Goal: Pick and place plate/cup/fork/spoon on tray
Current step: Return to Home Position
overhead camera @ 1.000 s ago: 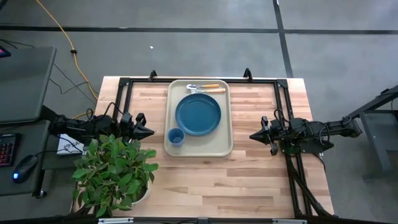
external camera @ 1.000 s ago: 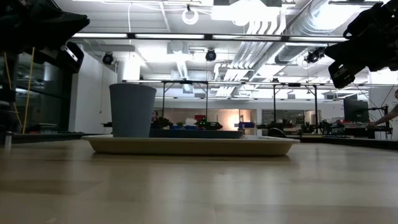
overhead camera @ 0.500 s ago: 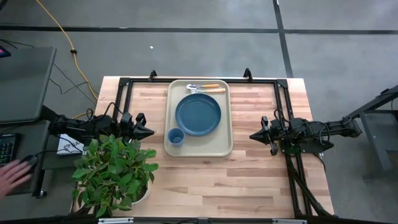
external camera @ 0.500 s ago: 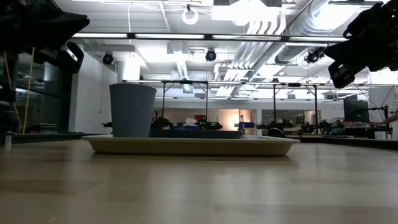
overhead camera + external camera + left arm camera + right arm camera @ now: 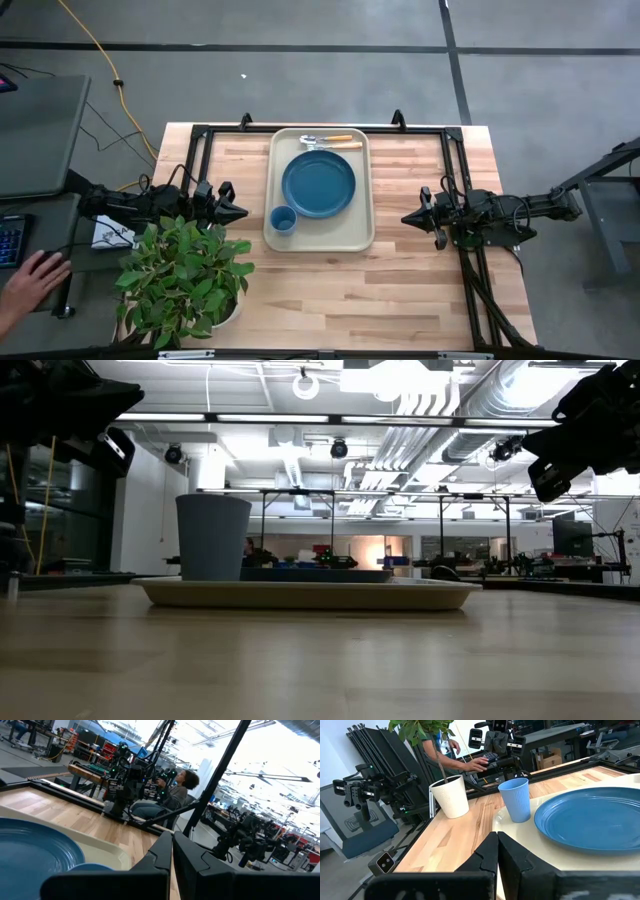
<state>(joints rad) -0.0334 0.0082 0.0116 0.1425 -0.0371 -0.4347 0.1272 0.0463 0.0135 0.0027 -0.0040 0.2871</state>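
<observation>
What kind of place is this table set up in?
Probably a robotics lab or workshop: other dark robot arms on stands fill the room behind, exposed ceiling ducts run overhead, and a person sits at another station.

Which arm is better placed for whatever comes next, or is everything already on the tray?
Neither. The plate, cup, fork and spoon all lie on the tray. The left claw and right claw sit shut, off either side of it, holding nothing.

Two dark jointed arms, black cables, pointed pincers
</observation>
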